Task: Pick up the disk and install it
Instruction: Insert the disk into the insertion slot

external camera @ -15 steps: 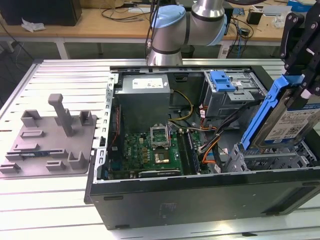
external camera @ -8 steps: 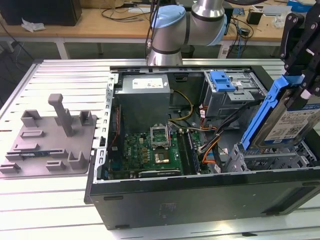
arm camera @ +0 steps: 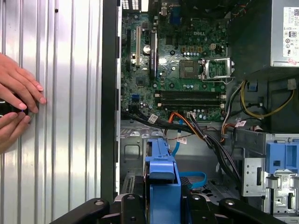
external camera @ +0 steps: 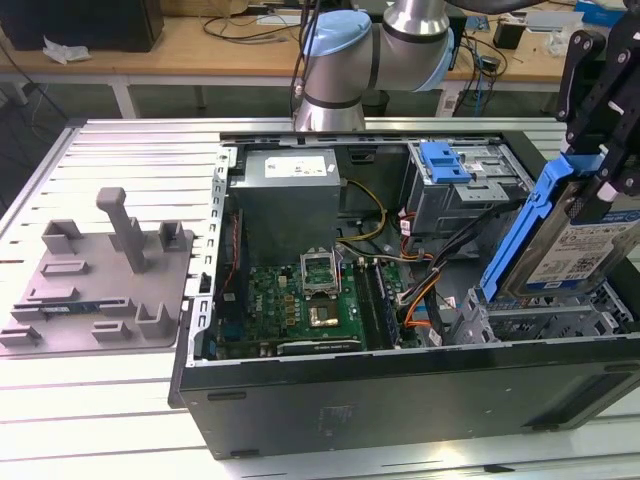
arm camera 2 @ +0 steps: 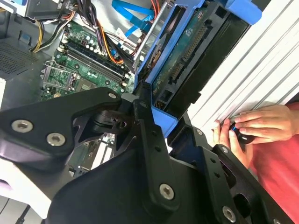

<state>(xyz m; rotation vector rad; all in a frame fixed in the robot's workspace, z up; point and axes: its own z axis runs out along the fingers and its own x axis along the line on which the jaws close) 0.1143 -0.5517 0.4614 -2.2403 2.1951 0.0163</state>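
The disk (external camera: 572,240), a silver drive with a white-and-blue label in a blue plastic frame, hangs tilted on edge over the case's corner at the exterior view's right. My black gripper (external camera: 600,185) is shut on its upper end. In the second wrist view the disk (arm camera 2: 187,60) runs away from the black fingers (arm camera 2: 149,140), its connector side showing. The first wrist view shows the blue frame (arm camera: 161,179) edge-on between the jaws, above a metal drive bay (arm camera: 135,154) in the case.
The open computer case (external camera: 400,400) lies on a slatted metal table, holding the motherboard (external camera: 300,300), bundled cables (external camera: 420,290) and a drive cage with a blue latch (external camera: 445,160). A grey fixture plate (external camera: 100,270) sits at the exterior view's left. A person's hands (arm camera: 18,102) rest on the table beside the case.
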